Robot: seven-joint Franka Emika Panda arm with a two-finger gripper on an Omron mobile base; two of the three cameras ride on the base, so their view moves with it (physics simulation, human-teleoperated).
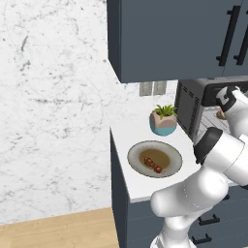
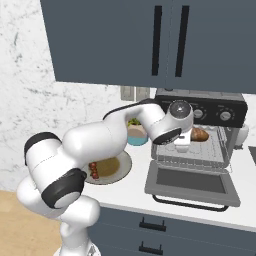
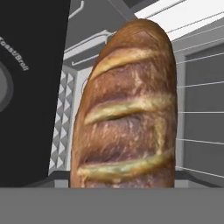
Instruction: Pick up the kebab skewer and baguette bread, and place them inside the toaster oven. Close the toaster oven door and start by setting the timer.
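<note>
- Baguette (image 3: 127, 109) close up along the hand view, brown crust with pale score marks, wire rack lines behind it.
- Same loaf seen from the right base view at the toaster oven (image 2: 200, 135) opening, held in the gripper above the rack.
- Gripper (image 2: 183, 145) reaching into the oven opening with the loaf between its fingers.
- Oven door (image 2: 192, 184) dropped flat open on the white counter (image 1: 133, 186), bar handle toward the front edge.
- Kebab skewer (image 1: 153, 164) lying in a shallow round plate (image 1: 138, 167) on the counter, left of the oven, well apart from the loaf.
- Small potted plant (image 1: 163, 119) behind the plate, beside the oven's side wall.
- Dark blue upper cabinets (image 1: 169, 38) overhead, marble wall (image 1: 53, 106) to the left.
</note>
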